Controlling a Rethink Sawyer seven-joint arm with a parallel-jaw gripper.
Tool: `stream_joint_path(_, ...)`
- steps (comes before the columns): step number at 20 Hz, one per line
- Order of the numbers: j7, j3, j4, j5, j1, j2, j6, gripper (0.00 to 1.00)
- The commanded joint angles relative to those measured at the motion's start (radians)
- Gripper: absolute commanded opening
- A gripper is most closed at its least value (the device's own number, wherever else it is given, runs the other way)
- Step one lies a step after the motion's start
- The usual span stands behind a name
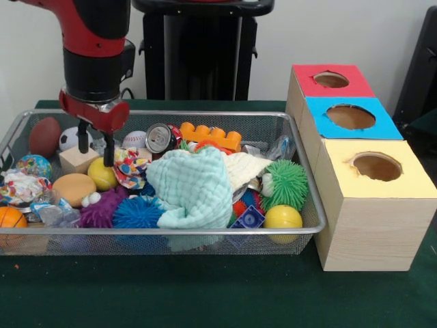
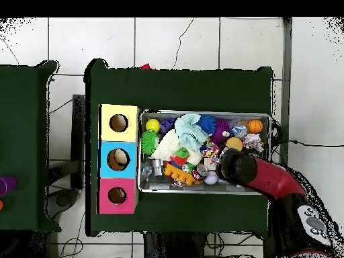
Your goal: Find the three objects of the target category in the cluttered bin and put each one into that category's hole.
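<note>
Wooden block point(image 1: 77, 160), open tool point(image 1: 95, 145) above it

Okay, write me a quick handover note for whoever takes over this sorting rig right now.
Gripper: open, empty, fingers down inside the bin's left end, above a small wooden block and a yellow ball.
Wire bin: still packed with balls, spiky toys, cloths, a can and an orange brick.
Sorting box: red hole, blue hole, yellow hole; whether anything has been dropped in cannot be told.
Left: find, pick and drop the three target items.
</note>
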Motion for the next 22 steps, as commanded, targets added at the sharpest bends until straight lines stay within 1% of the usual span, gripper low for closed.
stream_joint_path(1, 0.125, 0.069, -0.066, 0.055, 0.011, 0.117, 0.030, 1.00)
stream_joint_path(3, 0.132, 0.071, -0.090, 0.058, 0.014, 0.158, -0.003, 1.00)
stream_joint_path(4, 0.138, 0.076, -0.092, 0.062, 0.012, 0.175, -0.021, 1.00)
stream_joint_path(6, 0.130, 0.084, -0.098, 0.063, 0.008, 0.206, -0.025, 1.00)
stream_joint_path(7, 0.133, 0.079, -0.096, 0.057, 0.014, 0.218, -0.046, 1.00)
stream_joint_path(9, 0.163, 0.053, -0.086, 0.059, 0.043, 0.225, -0.074, 1.00)
stream_joint_path(12, 0.197, 0.029, -0.073, 0.078, 0.076, 0.213, -0.074, 1.00)
stream_joint_path(15, 0.205, 0.025, -0.082, 0.107, 0.089, 0.222, -0.069, 1.00)
stream_joint_path(22, 0.233, -0.001, -0.122, 0.190, 0.149, 0.261, -0.056, 1.00)
